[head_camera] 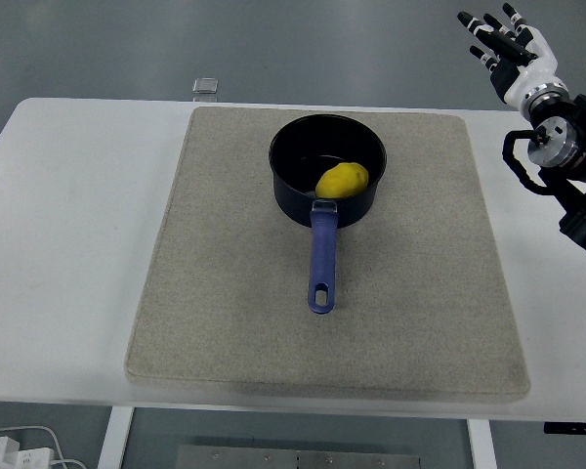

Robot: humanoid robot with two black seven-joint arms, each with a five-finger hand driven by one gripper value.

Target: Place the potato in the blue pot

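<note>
The yellow potato (343, 180) lies inside the dark blue pot (295, 153), against the pot's near right wall above the handle. The pot stands on the upper middle of the grey mat, its blue handle (321, 258) pointing toward the near edge. My right hand (502, 41) is raised at the far upper right, well away from the pot, with its fingers spread and nothing in it. The left arm does not show.
The grey mat (225, 293) covers most of the white table (68, 244). A small grey block (206, 87) sits at the table's far edge, left of the pot. White cables (20, 447) lie below the table at the bottom left.
</note>
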